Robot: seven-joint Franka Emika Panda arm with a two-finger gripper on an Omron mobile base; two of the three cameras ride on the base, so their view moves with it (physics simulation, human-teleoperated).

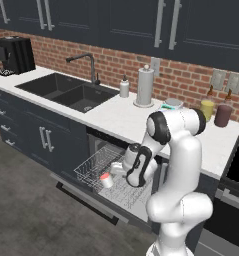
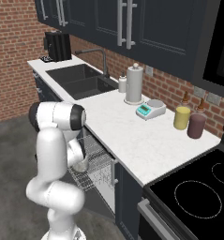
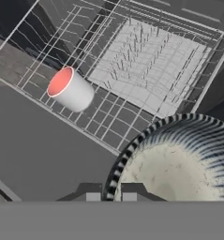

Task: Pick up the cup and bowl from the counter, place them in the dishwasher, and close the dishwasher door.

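Silver wire rack of the open dishwasher holds the cup on its side, red mouth toward the rack's near-left corner, while the gripper, nearly shut, pinches the rim of the bowl over the rack — bowl cut off at the hand view's right edge.

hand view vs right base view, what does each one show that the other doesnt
Hand view alone: the cup lying on its side in the rack, red inside facing out, and the bowl with its rim pinched between the gripper fingers.

Right base view alone: the counter with the scale, the yellow canister, the maroon canister, the paper towel roll, and the stove.

Both: the pulled-out dishwasher rack.
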